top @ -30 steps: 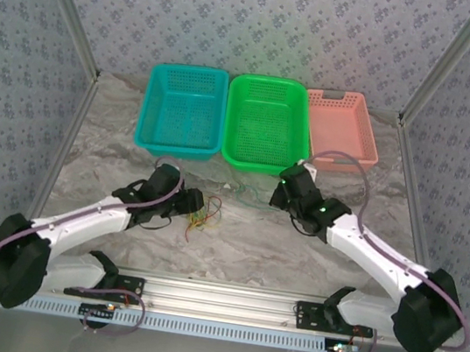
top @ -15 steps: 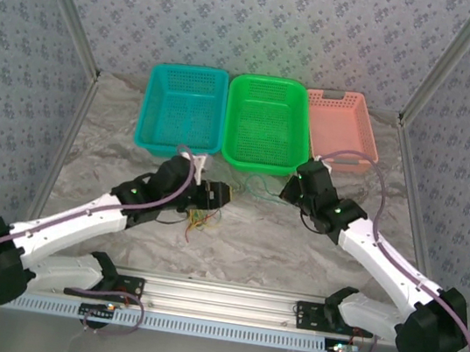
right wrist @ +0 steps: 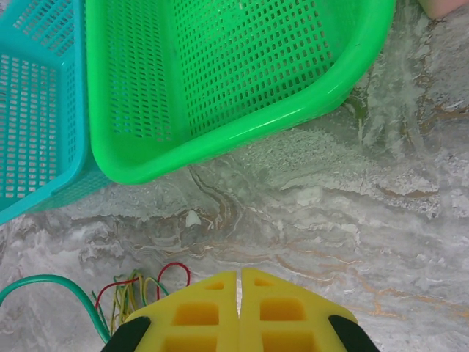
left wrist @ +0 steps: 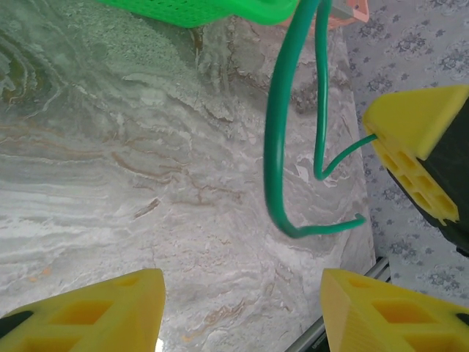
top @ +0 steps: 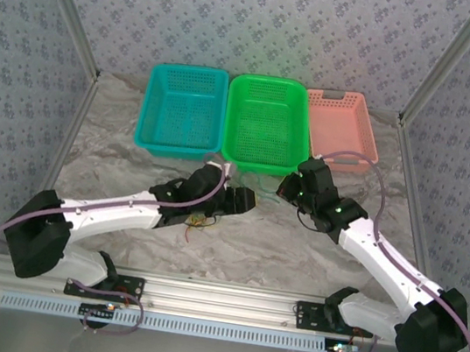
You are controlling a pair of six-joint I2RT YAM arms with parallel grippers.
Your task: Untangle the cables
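A green cable (left wrist: 274,147) hangs in a loop above the marble tabletop, and one end runs into the yellow fingers of my right gripper (left wrist: 410,139), which is shut on it. In the right wrist view that gripper (right wrist: 239,304) has its fingers pressed together, and the green cable (right wrist: 51,281) curves away at the lower left. The remaining cables (right wrist: 132,293), red, yellow and green, lie bundled on the table (top: 202,221). My left gripper (left wrist: 242,284) is open just below the green loop and holds nothing. From above, the left gripper (top: 245,200) and right gripper (top: 285,187) sit close together.
Three baskets stand in a row at the back: teal (top: 183,111), green (top: 267,123) and pink (top: 341,130). The green basket (right wrist: 242,73) lies directly ahead of the right gripper. Aluminium rails (top: 217,297) line the near edge.
The left arm has swung right and forward, from over the bundle to beside the right gripper, and its jaws narrowed slightly. The right gripper rose with the green cable, then held.
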